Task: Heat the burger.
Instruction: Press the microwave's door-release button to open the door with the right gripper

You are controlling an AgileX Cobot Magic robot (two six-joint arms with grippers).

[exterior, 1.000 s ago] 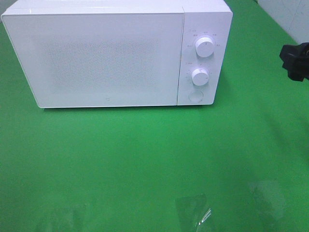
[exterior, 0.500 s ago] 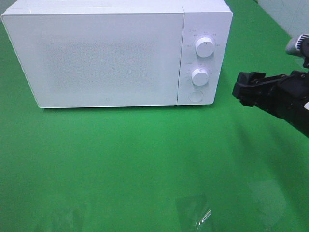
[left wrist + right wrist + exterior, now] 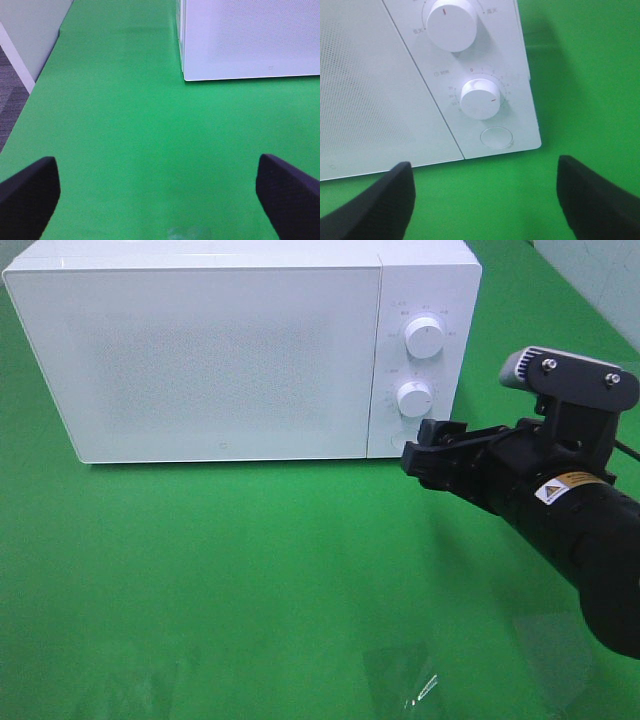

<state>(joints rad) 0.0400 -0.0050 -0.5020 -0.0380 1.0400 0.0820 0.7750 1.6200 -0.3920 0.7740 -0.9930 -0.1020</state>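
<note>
The burger is out of view. A white microwave (image 3: 220, 360) stands at the back of the green table with its door shut. My right gripper (image 3: 432, 450) hovers open just in front of the control panel's lower corner, close to the round door button (image 3: 404, 439). In the right wrist view the right gripper (image 3: 485, 200) frames bare green cloth below that button (image 3: 496, 137) and the lower knob (image 3: 480, 98), with nothing between its fingers. The left gripper (image 3: 160, 200) is wide open over bare cloth, short of the microwave's left corner (image 3: 185, 75); the high view does not show it.
The upper knob (image 3: 425, 337) sits above the lower knob (image 3: 414, 397) on the panel. A crumpled bit of clear plastic (image 3: 405, 680) lies near the table's front edge. The table's left edge and grey floor (image 3: 15, 85) show in the left wrist view.
The right arm has swung in from the right edge toward the microwave's control panel, its jaws staying open. Nothing else has moved.
</note>
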